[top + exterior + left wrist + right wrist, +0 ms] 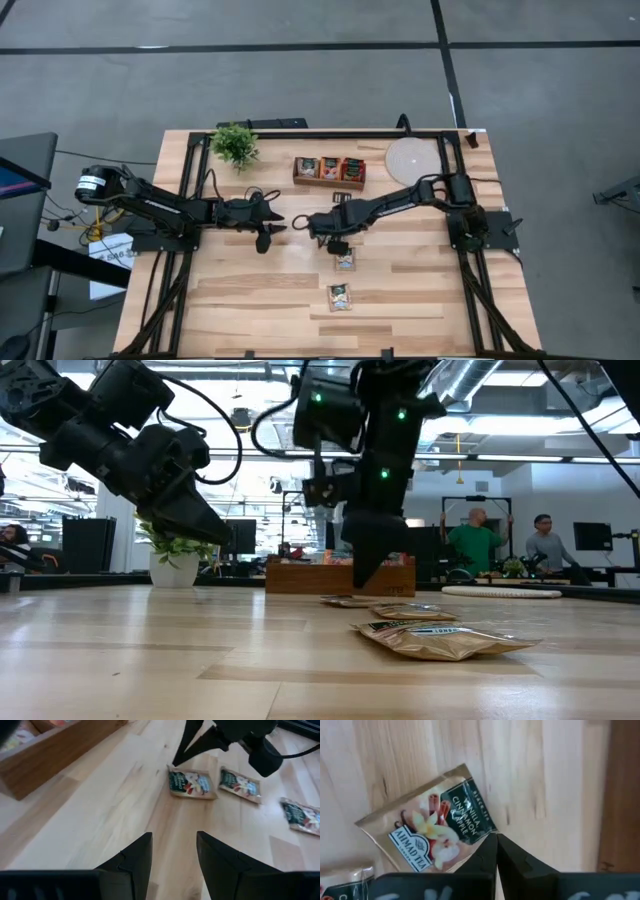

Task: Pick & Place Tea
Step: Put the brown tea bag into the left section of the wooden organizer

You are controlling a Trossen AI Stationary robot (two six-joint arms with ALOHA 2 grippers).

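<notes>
Right tool (496, 851) closed at edge of a tea sachet (430, 832); left tool (174, 857) open, idle.

Right tool down near mid-surface, fingers pressed together at the sachet's near edge; whether the foil is actually pinched or only touched, not clear from the wrist view. Sachet lying flat and skewed on the surface (420, 290), pale foil with a dark green band. Two more sachets nearby on the bare wood, one (345, 261) just beside the right tool, the other (340, 297) farther toward the front edge. Left tool (268, 228) raised above the surface just left of the right one, fingers apart, holding nothing. Wooden tray (329, 172) toward the back, holding red-orange sachets; round pale disc (412, 157) to its right; potted plant (236, 144) to its left.
</notes>
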